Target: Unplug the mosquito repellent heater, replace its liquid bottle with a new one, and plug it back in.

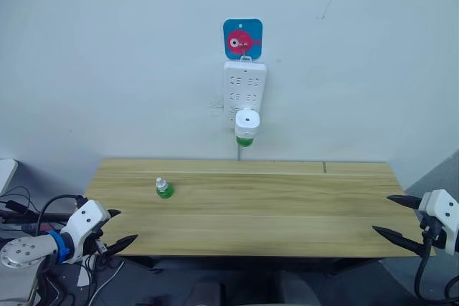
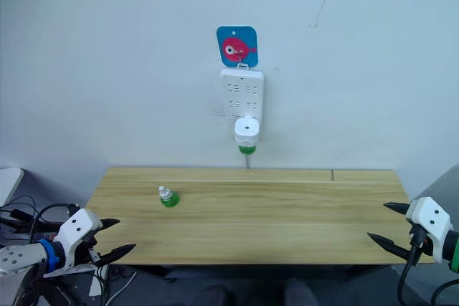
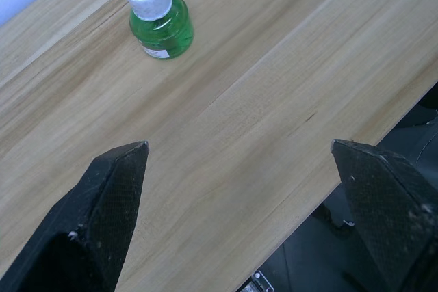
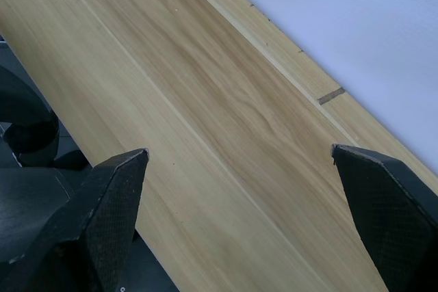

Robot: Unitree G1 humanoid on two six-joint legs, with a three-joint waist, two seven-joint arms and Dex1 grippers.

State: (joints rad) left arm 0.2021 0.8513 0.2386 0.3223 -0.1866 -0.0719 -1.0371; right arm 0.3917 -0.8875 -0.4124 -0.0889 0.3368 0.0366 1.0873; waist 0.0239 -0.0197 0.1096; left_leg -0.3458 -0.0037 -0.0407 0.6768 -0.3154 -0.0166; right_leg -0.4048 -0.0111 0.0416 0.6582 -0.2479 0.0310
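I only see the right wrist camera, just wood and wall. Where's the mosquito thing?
Observer: The mosquito repellent heater is plugged into the power strip on the wall above the table.
Operator: Is there a bottle in it?
Observer: Yes, its liquid bottle hangs green underneath.
Operator: Where's the new one?
Observer: The new one stands on the table's left part, white cap on, nearer the open left gripper.

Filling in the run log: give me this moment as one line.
heater: plugged into power strip | old bottle: in heater | new bottle: capped, on table | left end effector: open, empty | right end effector: open, empty
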